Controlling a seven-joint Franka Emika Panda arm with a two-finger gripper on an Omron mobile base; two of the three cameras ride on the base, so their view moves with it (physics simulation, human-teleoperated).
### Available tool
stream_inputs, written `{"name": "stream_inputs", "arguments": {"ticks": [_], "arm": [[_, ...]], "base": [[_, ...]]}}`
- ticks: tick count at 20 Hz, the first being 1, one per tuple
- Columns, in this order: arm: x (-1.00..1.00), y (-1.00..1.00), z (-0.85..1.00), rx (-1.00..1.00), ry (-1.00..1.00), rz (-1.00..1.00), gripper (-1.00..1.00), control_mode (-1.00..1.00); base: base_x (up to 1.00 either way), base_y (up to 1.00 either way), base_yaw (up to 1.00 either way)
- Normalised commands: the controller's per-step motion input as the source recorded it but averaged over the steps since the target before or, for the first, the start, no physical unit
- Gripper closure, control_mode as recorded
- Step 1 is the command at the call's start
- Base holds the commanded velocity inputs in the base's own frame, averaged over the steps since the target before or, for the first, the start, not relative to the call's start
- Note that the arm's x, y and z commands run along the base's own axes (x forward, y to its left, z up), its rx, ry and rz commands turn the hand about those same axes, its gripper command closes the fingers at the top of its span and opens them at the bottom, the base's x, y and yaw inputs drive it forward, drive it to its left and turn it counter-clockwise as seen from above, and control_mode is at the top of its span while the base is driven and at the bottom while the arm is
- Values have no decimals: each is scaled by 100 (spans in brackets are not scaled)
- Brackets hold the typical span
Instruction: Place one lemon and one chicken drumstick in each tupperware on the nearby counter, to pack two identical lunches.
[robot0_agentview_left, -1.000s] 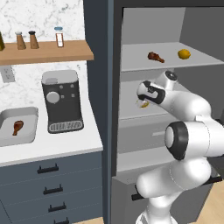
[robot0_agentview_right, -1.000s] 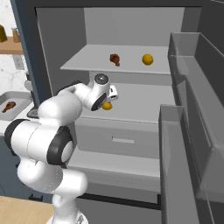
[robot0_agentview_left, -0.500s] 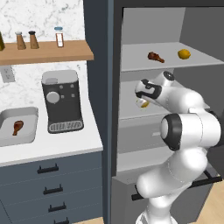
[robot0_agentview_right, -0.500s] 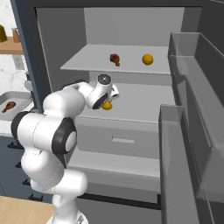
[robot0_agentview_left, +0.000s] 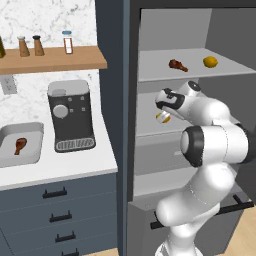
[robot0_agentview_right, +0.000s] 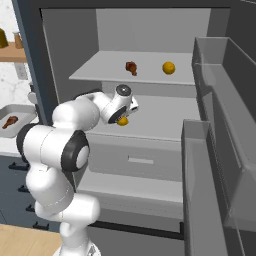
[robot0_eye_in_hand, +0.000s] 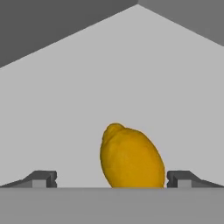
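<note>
A yellow lemon (robot0_eye_in_hand: 131, 157) lies on the fridge's middle shelf. It sits between the two fingertips of my open gripper (robot0_eye_in_hand: 111, 178), and neither one touches it. From the base views my gripper (robot0_agentview_left: 163, 111) (robot0_agentview_right: 123, 114) hangs right over this lemon (robot0_agentview_left: 162, 119) (robot0_agentview_right: 122, 121). The upper shelf holds a chicken drumstick (robot0_agentview_left: 177, 65) (robot0_agentview_right: 131, 67) and a second lemon (robot0_agentview_left: 210, 61) (robot0_agentview_right: 169, 67). One grey tupperware (robot0_agentview_left: 11, 161) (robot0_agentview_right: 20, 108) rests on the white counter (robot0_agentview_left: 75, 167), with a drumstick (robot0_agentview_left: 20, 145) (robot0_agentview_right: 10, 121) inside it.
A coffee machine (robot0_agentview_left: 71, 115) stands on the counter beside the fridge wall. A wooden shelf (robot0_agentview_left: 50, 59) with shakers hangs above it. The open fridge door (robot0_agentview_right: 220, 150) with its bins juts out at the right. A drawer (robot0_agentview_right: 135, 160) sits below the middle shelf.
The arm has reached a little deeper into the fridge, bringing the hand closer over the lemon on the middle shelf. The jaws have stayed open.
</note>
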Motion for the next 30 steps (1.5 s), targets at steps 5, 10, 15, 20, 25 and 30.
{"name": "stream_inputs", "arguments": {"ticks": [5,10,15,20,25,30], "arm": [[12,0,-19,-2,0,7,-100,-100],[14,0,-12,-2,0,6,-100,-100],[6,0,-30,-3,0,4,-100,-100],[0,1,-22,-1,0,2,-100,-100],[0,6,0,0,0,0,-100,-100],[0,4,0,0,0,0,-100,-100]], "base": [[0,0,0],[0,0,0],[0,0,0],[0,0,0],[0,0,0],[0,0,0]]}}
